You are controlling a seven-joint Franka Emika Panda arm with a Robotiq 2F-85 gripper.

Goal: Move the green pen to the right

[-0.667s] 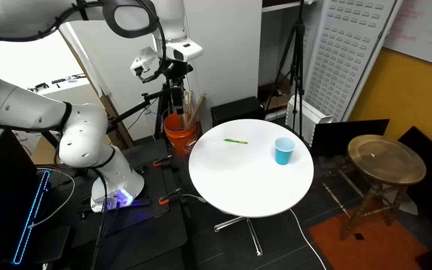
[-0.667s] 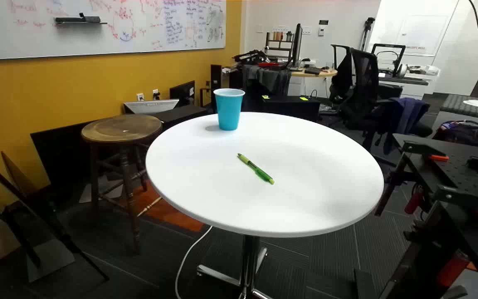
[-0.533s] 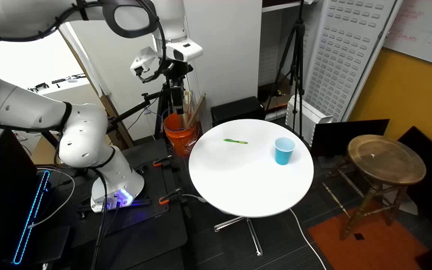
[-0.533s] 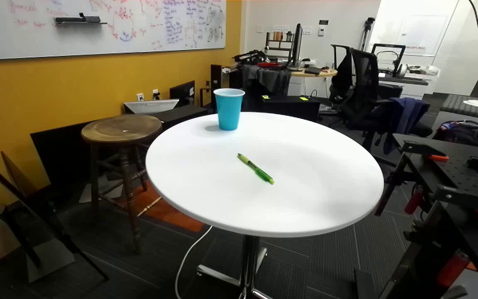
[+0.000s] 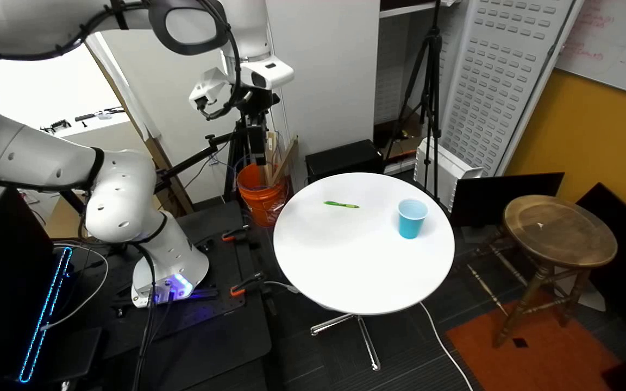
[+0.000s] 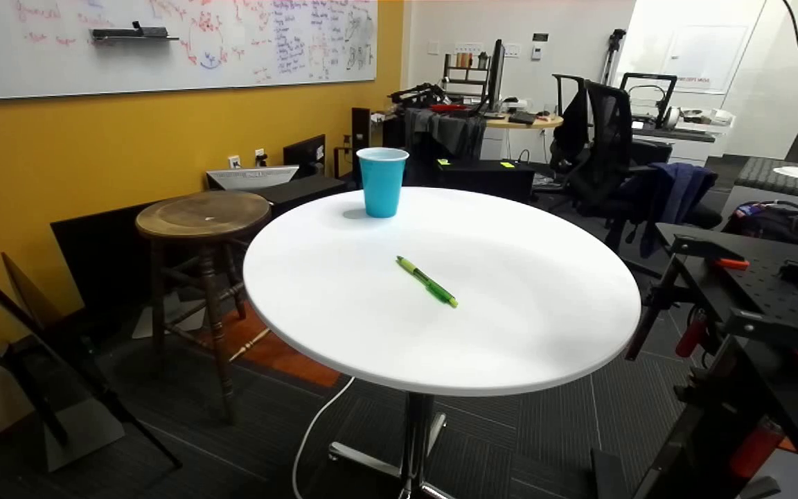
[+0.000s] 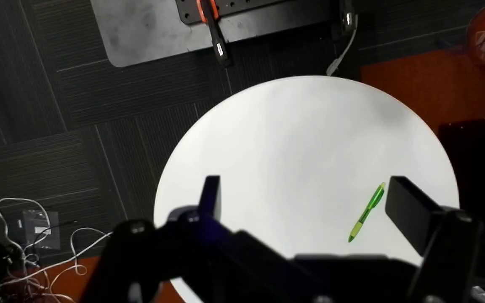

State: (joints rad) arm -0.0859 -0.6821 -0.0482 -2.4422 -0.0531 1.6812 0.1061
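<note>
Slender bright-green pen (image 7: 366,211): is being seen on a round white tabletop (image 7: 293,139) below the black gripper (image 7: 305,191), framed between widely parted fingers in the wrist view. Tapered light-blue cup (image 5: 412,220): is being shown in both exterior views alone, farther from the gripper than the pen. Tabletop rim: is being partly hidden by the gripper; broad white surface is being exposed between the fingers.
</note>
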